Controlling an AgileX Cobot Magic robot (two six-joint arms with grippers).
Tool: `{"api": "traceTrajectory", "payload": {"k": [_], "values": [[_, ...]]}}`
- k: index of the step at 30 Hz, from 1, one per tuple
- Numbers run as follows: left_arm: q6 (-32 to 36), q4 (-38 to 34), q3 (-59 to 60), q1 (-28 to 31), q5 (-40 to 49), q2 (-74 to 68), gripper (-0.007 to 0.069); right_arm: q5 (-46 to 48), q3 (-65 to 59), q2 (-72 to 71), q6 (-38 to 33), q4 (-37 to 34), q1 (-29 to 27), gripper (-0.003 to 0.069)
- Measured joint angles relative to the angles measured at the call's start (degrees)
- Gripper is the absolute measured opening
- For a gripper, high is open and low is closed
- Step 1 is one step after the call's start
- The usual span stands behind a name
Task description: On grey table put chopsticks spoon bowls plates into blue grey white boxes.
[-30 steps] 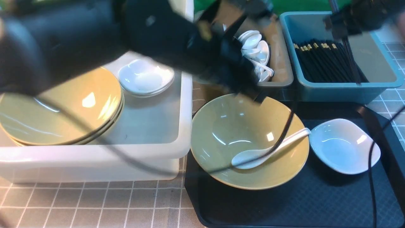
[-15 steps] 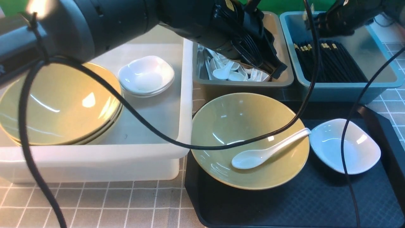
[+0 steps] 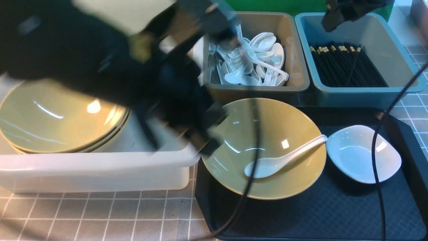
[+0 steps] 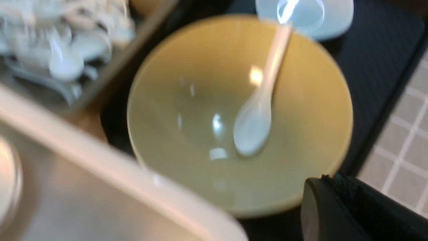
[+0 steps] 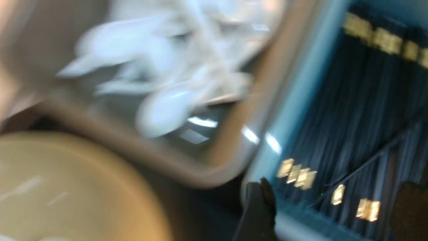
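Observation:
A yellow bowl (image 3: 267,134) holding a white spoon (image 3: 277,162) sits on the dark tray (image 3: 317,214), beside a white plate (image 3: 364,154). My left gripper (image 3: 209,147), blurred and shut with nothing in it, hangs at that bowl's near-left rim; the left wrist view shows the bowl (image 4: 200,110), the spoon (image 4: 254,124) and the gripper (image 4: 322,182). My right gripper (image 3: 334,18) stands open and empty above the blue box (image 3: 398,50), which holds black chopsticks (image 3: 347,65). In the right wrist view the chopsticks (image 5: 337,194) lie below the spread right gripper (image 5: 334,201).
The white box (image 3: 100,164) at the left holds stacked yellow bowls (image 3: 50,117). A grey box (image 3: 296,53) in the back middle is full of white spoons (image 3: 257,63). Black cables hang over the tray. The grey table (image 3: 100,214) shows in front.
My right gripper opened, let go of the chopsticks over the blue box and rose. The left arm swung from above the grey box down to the bowl's left rim.

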State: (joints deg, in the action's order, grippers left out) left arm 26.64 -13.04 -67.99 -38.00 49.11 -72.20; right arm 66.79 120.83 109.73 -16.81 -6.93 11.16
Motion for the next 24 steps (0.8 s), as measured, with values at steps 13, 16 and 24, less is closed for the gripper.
{"api": "traceTrajectory", "payload": {"k": [13, 16, 24], "values": [[-1.8, -1.4, 16.7, 4.2, 1.4, 13.8, -0.0008, 0.0, -29.1, -18.0, -16.0, -0.4, 12.1, 0.0428], [-1.0, -3.4, 18.9, 4.2, 1.6, 15.7, -0.0008, 0.0, -32.1, -16.1, -27.0, -0.6, 16.8, 0.0428], [2.1, -6.8, 21.1, 4.2, 4.6, 17.6, -0.0008, -2.1, -32.7, -5.9, -44.1, 0.0, 20.9, 0.0428]]}}
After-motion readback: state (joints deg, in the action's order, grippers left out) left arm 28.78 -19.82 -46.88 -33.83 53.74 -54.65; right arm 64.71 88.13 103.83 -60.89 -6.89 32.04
